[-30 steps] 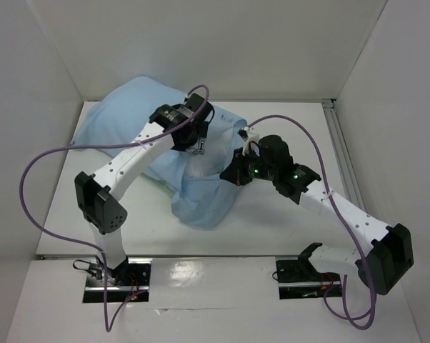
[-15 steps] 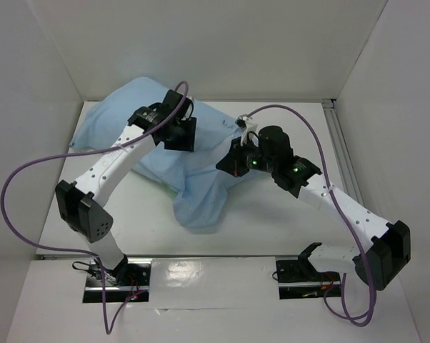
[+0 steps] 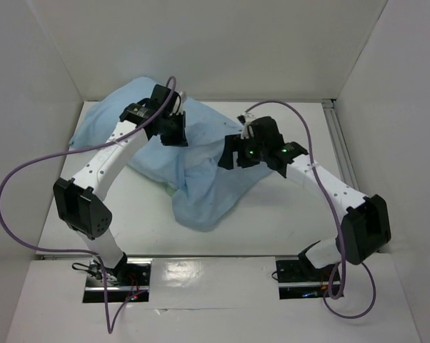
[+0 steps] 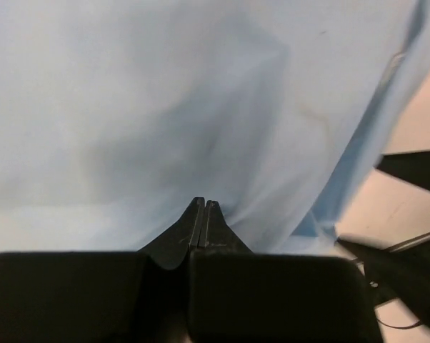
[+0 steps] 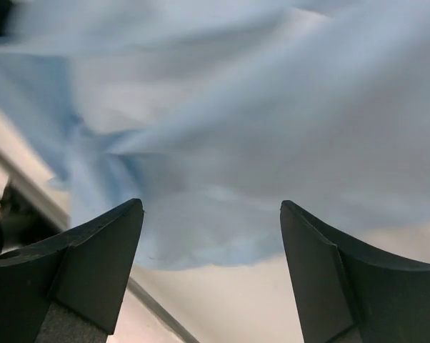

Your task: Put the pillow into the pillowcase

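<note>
From above, the pillowcase (image 3: 201,193) lies light-blue side up across the table (image 3: 286,221). It is plump toward 10 o'clock and falls away into a flat, loose flap toward 6 o'clock. Only a small pale-green part of the pillow shows. The swelling at the far-left end suggests it is already well inside, though that is a judgement. The left gripper (image 3: 173,128) sits on the swollen part, at about 11 o'clock from the middle of the cloth. The right gripper (image 3: 229,158) is at the cloth's 3 o'clock edge.

In the left wrist view, the left gripper (image 4: 203,207) has its fingers pressed together. The pillowcase (image 4: 165,107) puckers into folds that run to the tips, so it appears to pinch a thin layer of fabric.

In the right wrist view, the right gripper (image 5: 209,207) stands wide apart and holds nothing. The hem of the pillowcase (image 5: 236,107) crosses just beyond the tips, toward 12 o'clock.

The step in hand looks like drawing the slack cloth over the rest of the pillow. To do it well, the free gripper should go forward and bite only the upper hem layer. The pinching gripper should hold the stuffed end so the whole bundle does not slide. The pull should then go toward 6 o'clock, low and even, since a grip through both layers would close the mouth.
</note>
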